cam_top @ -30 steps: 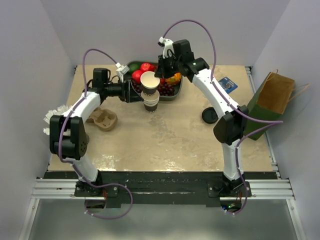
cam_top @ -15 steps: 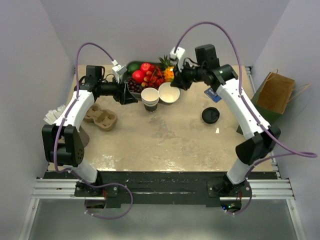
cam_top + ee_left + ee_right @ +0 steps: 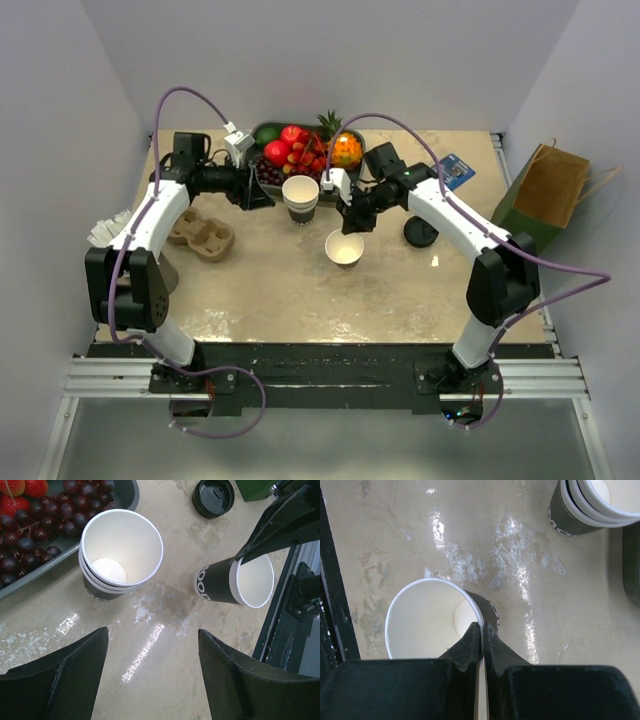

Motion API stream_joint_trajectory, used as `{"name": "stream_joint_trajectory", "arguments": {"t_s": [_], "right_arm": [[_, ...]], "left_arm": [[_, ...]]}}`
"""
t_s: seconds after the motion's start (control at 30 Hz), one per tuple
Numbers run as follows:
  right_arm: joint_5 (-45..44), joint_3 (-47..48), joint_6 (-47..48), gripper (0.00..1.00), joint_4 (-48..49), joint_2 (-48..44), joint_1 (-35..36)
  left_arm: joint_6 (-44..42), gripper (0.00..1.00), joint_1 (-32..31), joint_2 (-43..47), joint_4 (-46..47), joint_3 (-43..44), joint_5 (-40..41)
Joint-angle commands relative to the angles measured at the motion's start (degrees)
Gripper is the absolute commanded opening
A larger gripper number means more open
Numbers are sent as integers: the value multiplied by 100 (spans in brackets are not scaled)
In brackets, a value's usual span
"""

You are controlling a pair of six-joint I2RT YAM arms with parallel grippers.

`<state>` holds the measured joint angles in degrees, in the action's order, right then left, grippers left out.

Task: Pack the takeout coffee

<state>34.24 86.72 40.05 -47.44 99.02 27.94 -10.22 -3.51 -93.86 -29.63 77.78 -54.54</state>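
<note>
Your black lid lies on the table (image 3: 280, 290), right of centre, close behind your right forearm, near the bag (image 3: 545, 195). Your right arm bends inward; your right fingers (image 3: 470, 645) pinch a lidless cup's (image 3: 345, 248) rim. Your left fingers (image 3: 65, 675) gape wide, empty, facing the cup stack (image 3: 300, 198) beside the fruit tray (image 3: 40, 572).

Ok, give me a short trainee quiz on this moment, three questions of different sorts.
1. True or false: the left hand is shut on the stack of cups.
2. What does the right hand grip? A) a strawberry B) the single cup by its rim C) the paper bag
3. Fill in: the black lid lies on the ____.
Key: 1 false; 2 B; 3 table.
</note>
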Motion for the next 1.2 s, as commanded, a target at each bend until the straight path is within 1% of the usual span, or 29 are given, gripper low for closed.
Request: {"name": "stream_joint_trajectory", "arguments": {"t_s": [0.0,0.1,0.27,0.53,0.6,0.77,0.97,1.07,1.17], "right_arm": [[522,73,292,5,490,47,141],[671,178,406,7,368,257,132],[1128,565,591,10,-142,758,124],[1366,697,662,13,-178,1022,106],[1366,706,636,17,-178,1058,106],[1331,732,627,22,-178,1102,106],[1164,943,627,33,-274,1110,97],[945,1198,443,36,-362,970,-7],[769,1216,266,39,-204,558,-279]], "left_arm": [[-217,76,-18,149,1,-122,31],[-261,76,-36,184,-17,-184,58],[-261,77,-45,263,-17,-280,111],[-358,77,-53,290,-122,-307,172],[-367,77,-53,264,-131,-281,190],[-411,77,-53,193,-192,-219,207],[-498,77,-53,105,-263,-105,207],[-595,77,-53,114,-289,-44,225],[-604,77,-53,114,-219,-8,199]]}}
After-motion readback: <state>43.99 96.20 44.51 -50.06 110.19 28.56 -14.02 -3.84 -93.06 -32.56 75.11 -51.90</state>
